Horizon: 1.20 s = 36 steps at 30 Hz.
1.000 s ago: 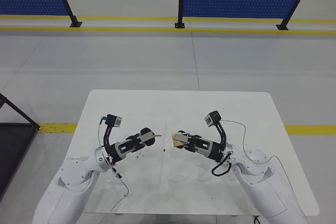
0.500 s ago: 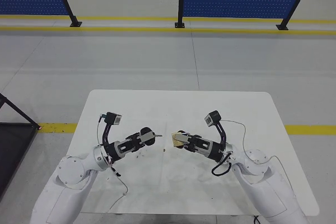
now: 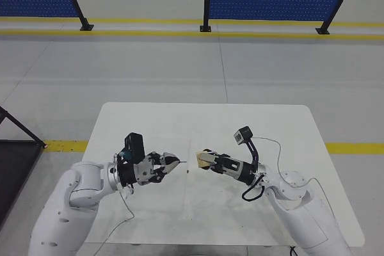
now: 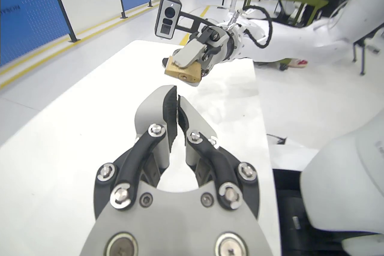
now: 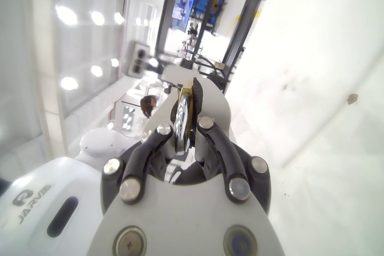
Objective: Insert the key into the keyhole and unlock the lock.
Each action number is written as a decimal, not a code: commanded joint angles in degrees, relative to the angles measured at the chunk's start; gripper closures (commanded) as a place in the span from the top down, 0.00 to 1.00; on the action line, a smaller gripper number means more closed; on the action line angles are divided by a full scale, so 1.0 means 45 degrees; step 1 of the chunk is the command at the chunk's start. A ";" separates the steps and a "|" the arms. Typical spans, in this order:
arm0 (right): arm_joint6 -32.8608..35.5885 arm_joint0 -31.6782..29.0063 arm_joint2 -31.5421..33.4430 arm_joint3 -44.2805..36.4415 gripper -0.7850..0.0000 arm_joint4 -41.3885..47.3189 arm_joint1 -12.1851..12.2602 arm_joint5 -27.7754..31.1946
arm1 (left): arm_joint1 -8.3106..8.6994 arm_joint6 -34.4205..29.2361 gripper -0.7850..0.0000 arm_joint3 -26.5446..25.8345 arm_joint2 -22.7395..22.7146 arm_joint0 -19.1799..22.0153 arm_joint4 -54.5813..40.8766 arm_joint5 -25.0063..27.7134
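Just beyond left gripper [image 4: 176,93], right gripper [image 4: 183,67] clamps the lock [image 4: 188,74].

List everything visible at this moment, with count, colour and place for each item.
lock: one, brass, held above the table, keyhole end facing the left gripper.
table: one, white, under both arms.
fence panels: several, blue, on the floor beyond the table.
floor stripes: several, yellow, along the fence and on either side of the table.
rack: one, black, on the floor on the left arm's side.
left gripper: one, grey and black, pads pressed together, apart from the lock.
right gripper: one, grey and black, shut on the lock.
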State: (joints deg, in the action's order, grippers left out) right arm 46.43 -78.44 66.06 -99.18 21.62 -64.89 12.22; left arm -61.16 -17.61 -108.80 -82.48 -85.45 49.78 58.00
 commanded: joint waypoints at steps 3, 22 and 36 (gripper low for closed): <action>0.0000 0.0000 0.0000 0.0000 0.00 0.0000 0.0000 0.0000 | 0.0310 0.3940 0.00 -0.0100 0.0416 0.0131 0.5379 0.0000; 0.0000 0.0000 0.0000 0.0000 0.00 0.0000 0.0000 0.0000 | 0.1079 1.2932 0.00 0.1447 0.1199 0.0596 1.4393 -0.1196; 0.0000 0.0000 0.0000 0.0000 0.00 0.0000 0.0000 0.0000 | 0.1658 1.5697 0.00 0.1752 0.1689 0.1439 2.0804 -0.5512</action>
State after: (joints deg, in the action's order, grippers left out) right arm 46.43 -78.44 66.07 -99.18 21.62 -64.89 12.22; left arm -54.02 49.98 -101.71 -75.07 -79.36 138.31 36.39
